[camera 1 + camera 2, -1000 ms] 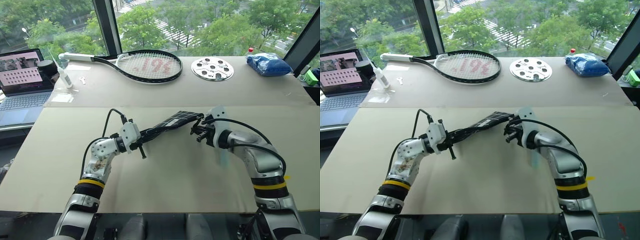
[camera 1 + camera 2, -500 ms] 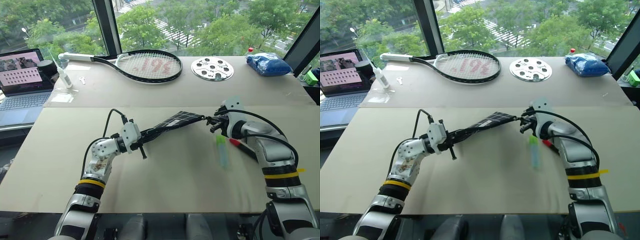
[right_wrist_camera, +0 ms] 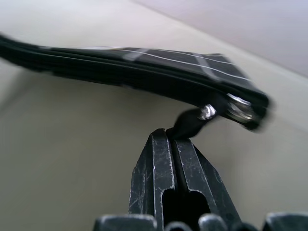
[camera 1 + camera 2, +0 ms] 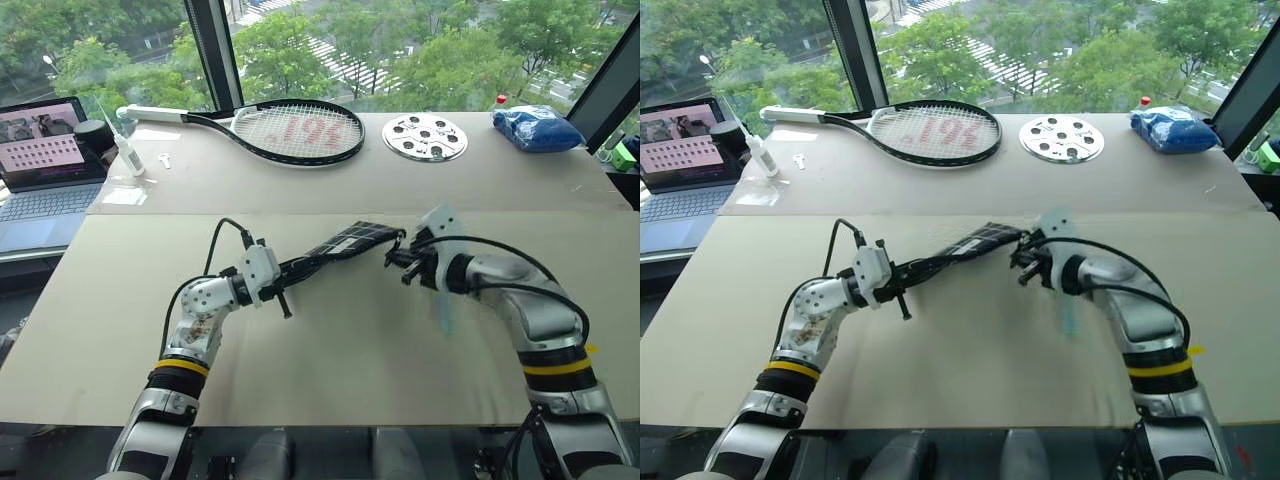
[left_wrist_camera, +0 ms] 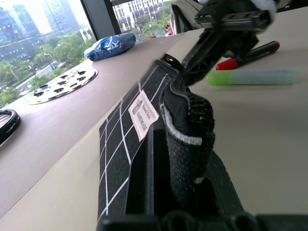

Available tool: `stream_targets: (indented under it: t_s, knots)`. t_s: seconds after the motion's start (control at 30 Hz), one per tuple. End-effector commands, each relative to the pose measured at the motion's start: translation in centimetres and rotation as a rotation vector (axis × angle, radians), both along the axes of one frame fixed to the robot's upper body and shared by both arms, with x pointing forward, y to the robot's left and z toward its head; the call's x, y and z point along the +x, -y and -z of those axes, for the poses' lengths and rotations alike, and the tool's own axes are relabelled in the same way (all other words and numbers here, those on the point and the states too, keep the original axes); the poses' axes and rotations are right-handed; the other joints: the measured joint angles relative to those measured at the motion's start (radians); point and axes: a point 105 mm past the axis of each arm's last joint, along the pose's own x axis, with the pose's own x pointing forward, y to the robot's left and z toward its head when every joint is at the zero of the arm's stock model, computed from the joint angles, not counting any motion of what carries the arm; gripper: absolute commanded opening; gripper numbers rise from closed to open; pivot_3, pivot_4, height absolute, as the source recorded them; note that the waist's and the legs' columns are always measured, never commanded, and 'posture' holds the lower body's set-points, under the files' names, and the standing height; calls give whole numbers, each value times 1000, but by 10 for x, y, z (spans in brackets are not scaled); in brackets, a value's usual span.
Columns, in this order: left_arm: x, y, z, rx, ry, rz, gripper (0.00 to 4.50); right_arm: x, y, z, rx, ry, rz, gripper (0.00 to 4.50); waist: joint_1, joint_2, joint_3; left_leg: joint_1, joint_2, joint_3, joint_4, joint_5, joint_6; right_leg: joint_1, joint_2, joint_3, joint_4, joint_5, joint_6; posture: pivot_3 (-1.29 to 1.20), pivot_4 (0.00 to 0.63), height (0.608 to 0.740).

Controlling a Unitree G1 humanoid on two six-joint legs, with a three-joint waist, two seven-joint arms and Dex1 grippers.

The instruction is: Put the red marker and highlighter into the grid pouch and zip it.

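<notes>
My right arm [image 4: 500,285] covers most of the highlighter [image 4: 443,312] in the head views; the red marker [image 5: 248,54] is hidden there entirely. In the left wrist view the grid pouch [image 5: 144,125] conceals my left fingertips. The pouch's far corner is blurred in the right wrist view.
</notes>
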Motion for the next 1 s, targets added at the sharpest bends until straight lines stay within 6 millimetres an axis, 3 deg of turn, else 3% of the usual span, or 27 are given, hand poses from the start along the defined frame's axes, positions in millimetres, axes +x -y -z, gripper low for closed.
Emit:
stream_targets:
  t_s: [0.03, 0.3, 0.47, 0.7, 1.0]
  knots:
    - [-1, -1, -10, -19, 38, 4, 0, -11, -16, -16, 17, 39, -94, 22, 2, 0, 0, 0, 0, 0, 0, 0, 0, 0, 0, 0, 0, 0, 0, 0, 150, 740]
    - [0, -1, -11, -20, 39, 5, 0, -3, -15, -24, 35, 60, -57, 22, 2, 0, 0, 0, 0, 0, 0, 0, 0, 0, 0, 0, 0, 0, 0, 0, 150, 740]
    - [0, 0, -9, -19, 35, 6, 0, -24, -41, -19, 62, 11, -177, 22, 2, 0, 0, 0, 0, 0, 0, 0, 0, 0, 0, 0, 0, 0, 0, 0, 150, 740]
    - [1, 1, -10, -21, 35, 9, 0, -35, -55, -11, 32, -21, -245, 22, 2, 0, 0, 0, 0, 0, 0, 0, 0, 0, 0, 0, 0, 0, 0, 0, 150, 740]
    - [1, 0, -9, -23, 34, 4, 0, -45, -66, -38, 202, -22, -315, 22, 2, 0, 0, 0, 0, 0, 0, 0, 0, 0, 0, 0, 0, 0, 0, 0, 150, 740]
